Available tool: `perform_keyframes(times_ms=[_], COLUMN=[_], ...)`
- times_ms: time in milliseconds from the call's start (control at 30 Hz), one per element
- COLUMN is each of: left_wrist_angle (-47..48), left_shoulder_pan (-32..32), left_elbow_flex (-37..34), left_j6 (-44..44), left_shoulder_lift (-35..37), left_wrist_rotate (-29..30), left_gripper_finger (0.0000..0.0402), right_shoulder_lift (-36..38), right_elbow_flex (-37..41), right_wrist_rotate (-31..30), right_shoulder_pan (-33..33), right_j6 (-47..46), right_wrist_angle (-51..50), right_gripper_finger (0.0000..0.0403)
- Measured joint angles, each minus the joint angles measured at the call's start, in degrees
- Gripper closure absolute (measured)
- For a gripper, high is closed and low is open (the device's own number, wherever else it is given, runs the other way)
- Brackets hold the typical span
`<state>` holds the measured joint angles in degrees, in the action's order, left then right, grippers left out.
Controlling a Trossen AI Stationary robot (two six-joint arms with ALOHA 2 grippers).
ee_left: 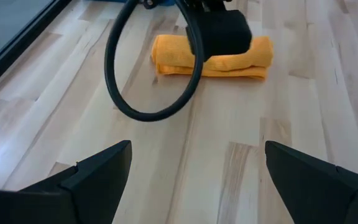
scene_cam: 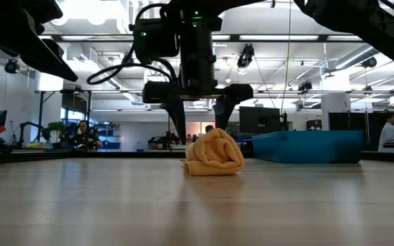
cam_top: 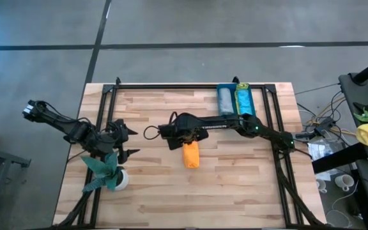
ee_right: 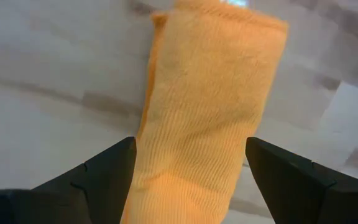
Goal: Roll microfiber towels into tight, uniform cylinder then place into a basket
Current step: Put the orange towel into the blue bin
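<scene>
The orange towel [cam_top: 191, 154] lies rolled into a short cylinder near the middle of the table [cam_top: 235, 191], well short of the basket [cam_top: 235, 99], which sits at the table's far edge and already holds a grey roll [cam_top: 225, 100] and a bright blue and lime green roll [cam_top: 244, 101] side by side. I have the right gripper [scene_cam: 203, 113] poised directly above the orange towel; in the right wrist view its two fingers [ee_right: 107, 171] stand spread to either side of the roll [ee_right: 204, 106] and have not closed on it. In the low view the tips hang just above the roll, though I cannot tell whether they touch the cloth. The left gripper [ee_left: 194, 168] waits, fingers spread and empty, well to the side of the towel, close to the plant [cam_top: 107, 171] at the table's left edge. I judge the rolling of this towel finished and the pick-up in hand. The next move calls for lowering the right fingers astride the roll, closing firmly enough that the layers do not spring loose, then lifting and carrying it to the basket, beside the two rolls there.
</scene>
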<state>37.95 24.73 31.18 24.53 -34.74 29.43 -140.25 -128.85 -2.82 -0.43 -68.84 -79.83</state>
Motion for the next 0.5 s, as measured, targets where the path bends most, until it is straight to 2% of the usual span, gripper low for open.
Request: perform_keyframes(times_ms=[133, 367, 433, 500], left_wrist_angle=[0.0, 0.0, 0.0, 0.0], left_shoulder_pan=[0.0, 0.0, 0.0, 0.0], left_elbow_flex=[0.0, 0.0, 0.0, 0.0], left_j6=[-0.7, -0.9, -0.7, 0.1], left_shoulder_lift=[0.0, -0.1, -0.1, -0.1], left_wrist_rotate=[0.0, 0.0, 0.0, 0.0], left_gripper_finger=[0.0049, 0.0049, 0.0049, 0.0049], right_shoulder_lift=[0.0, 1.2, 2.4, 3.7], right_elbow_flex=[0.0, -4.2, -5.2, -5.4], right_wrist_rotate=[2.1, -1.3, -1.3, -1.5], right_shoulder_pan=[-0.2, 1.9, 2.9, 3.7], right_j6=[1.2, 3.2, 2.4, 1.7], right_wrist_angle=[0.0, 0.5, -0.6, -2.5], right_gripper_finger=[0.0130, 0.0265, 0.0276, 0.0268])
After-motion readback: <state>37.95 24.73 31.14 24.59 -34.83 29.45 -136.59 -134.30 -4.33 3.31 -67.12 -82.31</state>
